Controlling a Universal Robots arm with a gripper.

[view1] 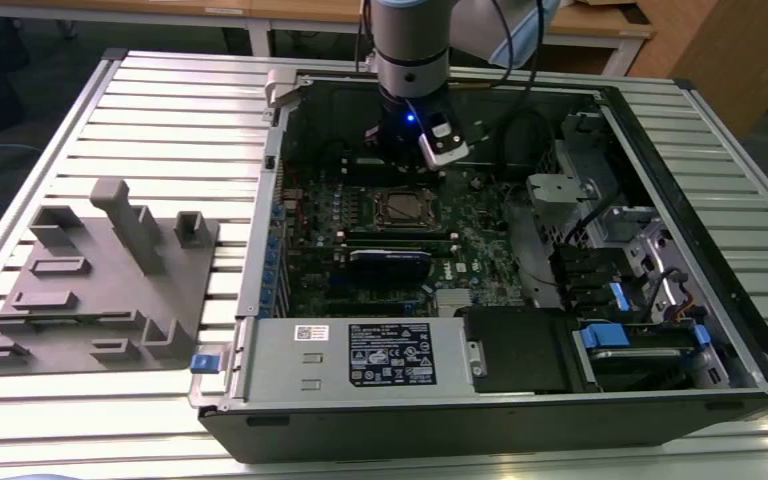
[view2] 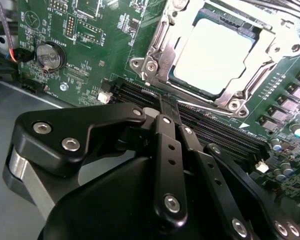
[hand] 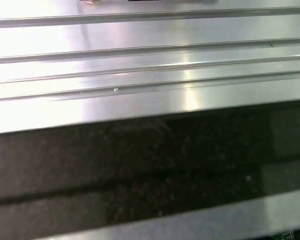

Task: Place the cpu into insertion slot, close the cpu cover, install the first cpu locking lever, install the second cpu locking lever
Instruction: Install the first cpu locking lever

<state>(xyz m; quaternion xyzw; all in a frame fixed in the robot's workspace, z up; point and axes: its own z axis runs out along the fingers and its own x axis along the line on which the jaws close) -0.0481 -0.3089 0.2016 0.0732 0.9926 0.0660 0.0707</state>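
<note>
The claw (view2: pixel 161 106), black and jointed, has its two fingers drawn together in the second wrist view, with nothing seen between them. Its tips hang over the long narrow black memory slots (view2: pixel 215 127), which lie between the claw and the cpu cover (view2: pixel 159 52), a thin silvery square metal frame with a square window. The cover lies flat around the cpu (view2: pixel 215 54), a small flat square chip with a pale silvery-beige metal top. A round silver coin battery (view2: pixel 50 55) sits on the green circuit board (view2: pixel 95 75), well apart from the cover.

In the exterior view the grey robot arm (view1: pixel 408 60) enters the open black computer case (view1: pixel 704 300) from twelve o'clock. The insertion slot (view1: pixel 404 208), a small square socket with a thin metal rim, lies near the arm's end, at its six o'clock. A blue-and-black module (view1: pixel 387 258) lies at six o'clock of the slot. A grey moulded fixture tray (view1: pixel 104 290) rests on the silvery slatted table (view1: pixel 171 110) at nine o'clock of the case.

In the first wrist view, ribbed silvery metal (hand: pixel 140 50) borders a dark band (hand: pixel 140 165); what the band is I cannot tell.
</note>
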